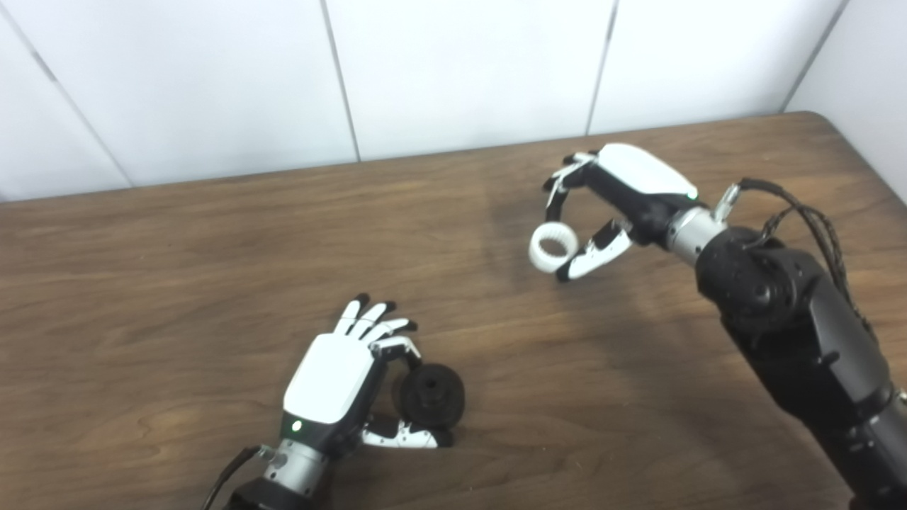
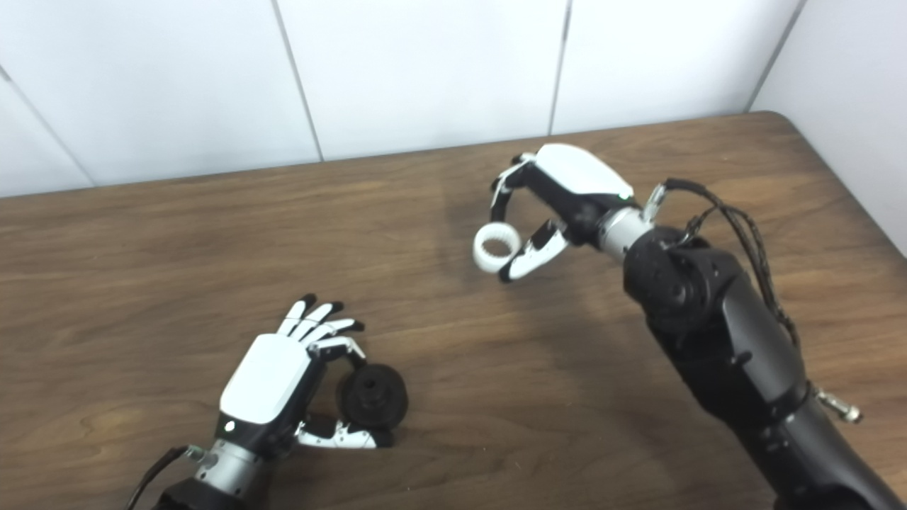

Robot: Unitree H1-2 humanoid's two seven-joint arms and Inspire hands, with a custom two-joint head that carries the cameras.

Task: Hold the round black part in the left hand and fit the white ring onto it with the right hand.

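Left hand point(image 1: 333, 382) pinches the round black part point(image 1: 431, 397) at lower centre; right hand point(image 1: 609, 205) clamps the white ring point(image 1: 553, 246) upper right, well apart; fitting remains.

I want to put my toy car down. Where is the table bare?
The wooden table is bare left of the left robot hand, and between the black round part and the right robot hand holding the white ring. Crowded around both hands.
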